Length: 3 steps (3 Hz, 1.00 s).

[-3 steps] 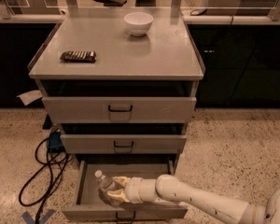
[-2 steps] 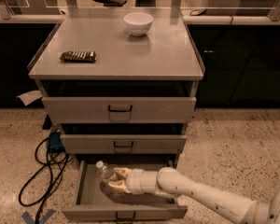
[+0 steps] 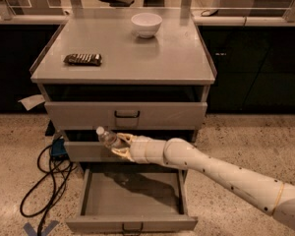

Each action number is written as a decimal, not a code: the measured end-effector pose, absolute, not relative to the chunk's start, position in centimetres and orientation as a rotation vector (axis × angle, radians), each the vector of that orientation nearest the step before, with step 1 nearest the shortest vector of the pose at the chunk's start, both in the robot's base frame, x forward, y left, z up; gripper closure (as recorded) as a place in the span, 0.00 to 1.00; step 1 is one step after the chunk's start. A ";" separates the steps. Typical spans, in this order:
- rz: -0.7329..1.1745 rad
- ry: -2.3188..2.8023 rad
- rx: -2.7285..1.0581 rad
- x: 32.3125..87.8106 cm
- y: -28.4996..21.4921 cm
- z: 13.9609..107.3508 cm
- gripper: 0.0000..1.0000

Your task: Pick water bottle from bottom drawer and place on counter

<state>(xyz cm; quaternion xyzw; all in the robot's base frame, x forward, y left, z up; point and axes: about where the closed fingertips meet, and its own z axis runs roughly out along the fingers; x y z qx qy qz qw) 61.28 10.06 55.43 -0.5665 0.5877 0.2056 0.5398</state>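
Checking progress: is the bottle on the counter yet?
No, the claw holds the bottle above the open bottom drawer, below the counter.

The gripper (image 3: 120, 146) is clasping the water bottle (image 3: 107, 137) between its pale fingers, holding it in the air in front of the middle drawer (image 3: 83, 152) and above the bottom drawer (image 3: 132, 223). The bottle is tilting, its white cap pointing up and to the left. The arm (image 3: 226, 173) is reaching in from the lower right. The bottom drawer is standing pulled out, a shadow falling across its tray. On the counter (image 3: 137, 58) a white bowl (image 3: 146, 24) is sitting near the back edge and a dark striped packet (image 3: 82, 59) is lying near the left rim, well apart. Black cables (image 3: 42, 181) are trailing over the floor on the left
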 end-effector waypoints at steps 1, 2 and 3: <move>0.461 1.381 -1.361 61.6 9.9 56.9 1.00; 0.466 1.381 -1.385 61.3 10.0 57.3 1.00; 0.440 1.422 -1.394 59.0 7.6 60.6 1.00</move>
